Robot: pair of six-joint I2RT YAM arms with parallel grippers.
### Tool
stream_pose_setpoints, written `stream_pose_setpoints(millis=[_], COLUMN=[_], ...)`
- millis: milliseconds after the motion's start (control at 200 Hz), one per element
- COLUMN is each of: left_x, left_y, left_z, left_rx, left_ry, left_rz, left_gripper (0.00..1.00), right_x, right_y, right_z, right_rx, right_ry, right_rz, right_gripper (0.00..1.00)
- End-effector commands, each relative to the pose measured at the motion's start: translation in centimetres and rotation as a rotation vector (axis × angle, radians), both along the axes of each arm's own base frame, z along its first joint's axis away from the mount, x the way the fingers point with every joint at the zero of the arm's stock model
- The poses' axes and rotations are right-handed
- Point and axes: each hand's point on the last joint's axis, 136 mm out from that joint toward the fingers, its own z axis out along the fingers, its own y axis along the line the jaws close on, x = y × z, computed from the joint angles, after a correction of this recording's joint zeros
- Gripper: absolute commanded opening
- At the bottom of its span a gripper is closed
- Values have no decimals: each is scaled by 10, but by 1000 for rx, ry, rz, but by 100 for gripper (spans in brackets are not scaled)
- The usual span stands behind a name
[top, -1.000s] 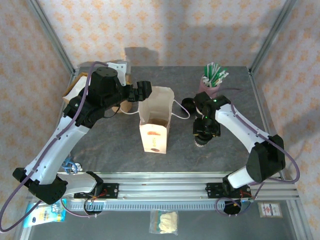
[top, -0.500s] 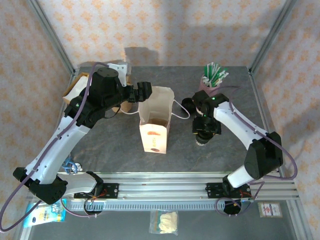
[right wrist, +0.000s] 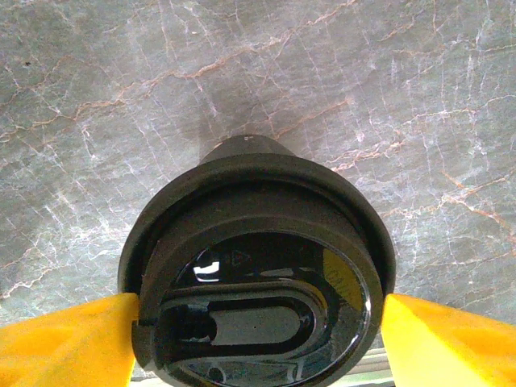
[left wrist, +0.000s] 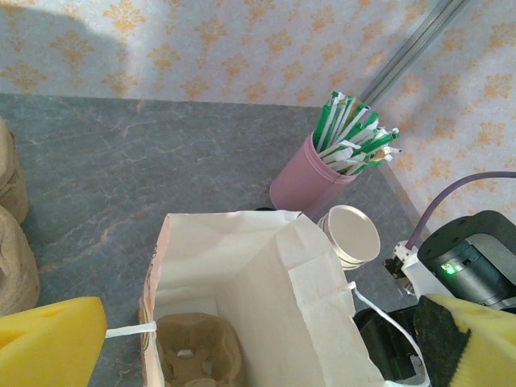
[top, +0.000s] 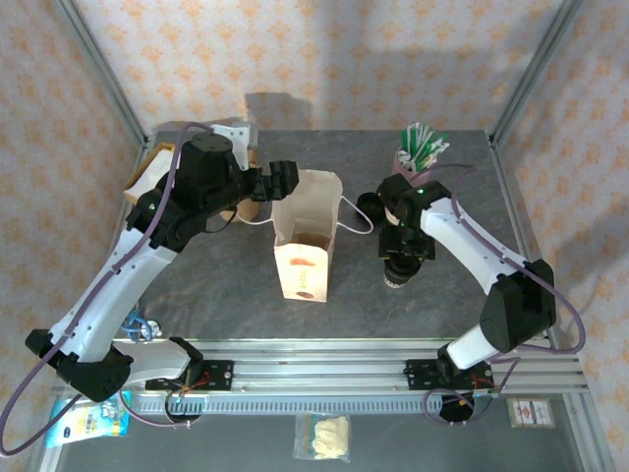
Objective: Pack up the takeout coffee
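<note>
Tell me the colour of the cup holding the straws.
Pink. The straw cup shows best in the left wrist view.

A paper bag (top: 308, 241) stood mid-table with a cup carrier (left wrist: 189, 351) in its bottom. The left gripper (left wrist: 258, 347) hung over the bag's left rim. Right of the bag, the takeout coffee (top: 397, 277) stood on the table (top: 216, 285) between the right gripper (right wrist: 258, 339) fingers. Behind it sat a stack of cups (left wrist: 351, 235), and behind that (towards the far right corner) a holder of straws (top: 415, 162).
</note>
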Motion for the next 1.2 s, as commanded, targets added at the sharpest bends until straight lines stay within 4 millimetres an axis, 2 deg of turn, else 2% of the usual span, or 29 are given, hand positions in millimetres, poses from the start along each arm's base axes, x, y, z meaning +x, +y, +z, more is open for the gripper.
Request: stream_pose_setpoints(millis=[0, 776, 1006, 1196], left_x=[0, 2, 2, 1], left_y=[3, 0, 0, 1], left_z=[2, 3, 4, 5], left_rx=[-12, -25, -28, -30], left_ry=[1, 13, 14, 14], left_rz=[8, 6, 9, 12], left_gripper=[99, 99, 99, 99], right_x=[-5, -21, -24, -22], right_y=[-8, -13, -15, -17], right_z=[-4, -35, -39, -33], right_rx=[-30, -22, -18, -28], right_ry=[6, 49, 54, 42], right_rz=[0, -16, -17, -14], right_gripper=[76, 72, 67, 64])
